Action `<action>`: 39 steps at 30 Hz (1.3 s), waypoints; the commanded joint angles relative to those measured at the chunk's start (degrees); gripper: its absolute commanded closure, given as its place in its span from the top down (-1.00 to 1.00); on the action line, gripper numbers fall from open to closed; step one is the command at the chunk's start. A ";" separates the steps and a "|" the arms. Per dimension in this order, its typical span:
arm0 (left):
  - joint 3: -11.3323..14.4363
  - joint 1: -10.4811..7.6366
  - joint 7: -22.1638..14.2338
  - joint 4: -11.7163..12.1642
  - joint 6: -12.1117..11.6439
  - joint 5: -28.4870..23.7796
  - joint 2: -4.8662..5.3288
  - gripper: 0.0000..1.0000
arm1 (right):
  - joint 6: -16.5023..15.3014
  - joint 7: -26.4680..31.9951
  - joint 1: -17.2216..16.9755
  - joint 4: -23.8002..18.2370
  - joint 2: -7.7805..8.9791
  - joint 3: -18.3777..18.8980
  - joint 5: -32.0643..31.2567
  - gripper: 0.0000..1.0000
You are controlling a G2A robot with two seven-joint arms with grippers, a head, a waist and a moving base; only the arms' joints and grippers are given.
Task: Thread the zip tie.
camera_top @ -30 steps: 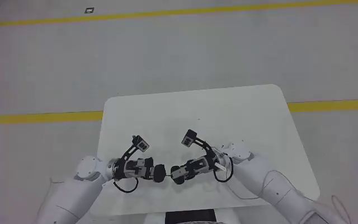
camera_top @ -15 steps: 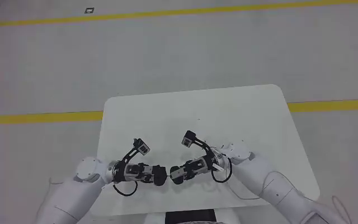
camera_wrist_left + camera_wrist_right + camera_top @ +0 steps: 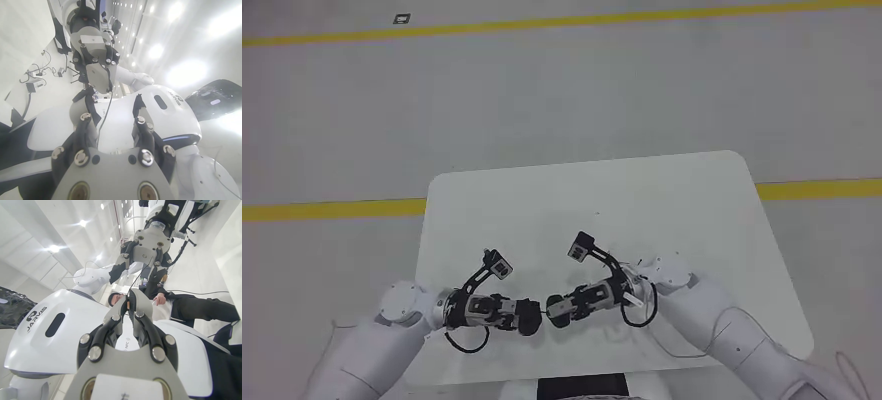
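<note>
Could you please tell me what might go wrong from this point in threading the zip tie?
1. The right gripper pinches the thin tie at one end only, so the free length running into the open left gripper may flex aside.
2. The tie lies off-centre in that gripper, so closing could knock it or miss it.
3. The grippers sit nearly tip to tip and might collide.

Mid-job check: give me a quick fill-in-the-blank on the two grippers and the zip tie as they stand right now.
1. The right gripper is ___ on the zip tie.
2. The left gripper has its jaws ___.
3. The zip tie's free length runs from the right gripper toward the ___ gripper.
Missing words: shut; open; left.
</note>
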 commanded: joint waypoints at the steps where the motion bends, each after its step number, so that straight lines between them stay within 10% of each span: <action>1: 0.14 -0.13 0.00 0.08 -0.14 -0.31 0.16 -0.22 | 0.72 0.18 0.25 0.25 -0.02 -0.25 -0.72 -1.00; 39: 3.05 -1.87 0.28 0.68 -0.92 2.52 1.62 -0.66 | 4.10 0.43 0.49 0.87 -0.01 -1.00 -3.60 -1.00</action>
